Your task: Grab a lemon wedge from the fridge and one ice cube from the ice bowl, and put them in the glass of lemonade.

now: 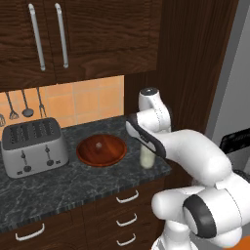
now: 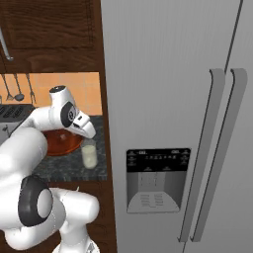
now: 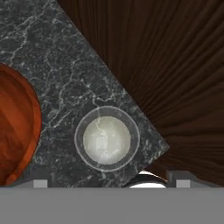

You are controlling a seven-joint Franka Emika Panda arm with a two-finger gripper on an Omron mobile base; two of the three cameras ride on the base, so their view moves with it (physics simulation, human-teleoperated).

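Hovering directly above the small clear cylindrical glass of pale creamy lemonade (image 3: 107, 139), the two-finger gripper (image 3: 109, 183) of the white arm, with fingers (image 3: 40, 183) spread wide apart and gripping nothing. Standing upright near the right front corner of the dark marbled stone worktop (image 1: 58, 185), the glass, close to where the worktop ends against the dark wood side panel (image 3: 175, 65). Sitting just beside the glass toward the worktop's middle, not touching it, the shallow round reddish-brown wooden bowl (image 1: 101, 150), holding one tiny pale cube (image 1: 98, 145) near its centre. Resting farther left along the worktop, the silver four-slot toaster (image 1: 33, 146). Standing beyond the panel at the right, doors closed, the tall grey two-door refrigerator (image 2: 168, 74).
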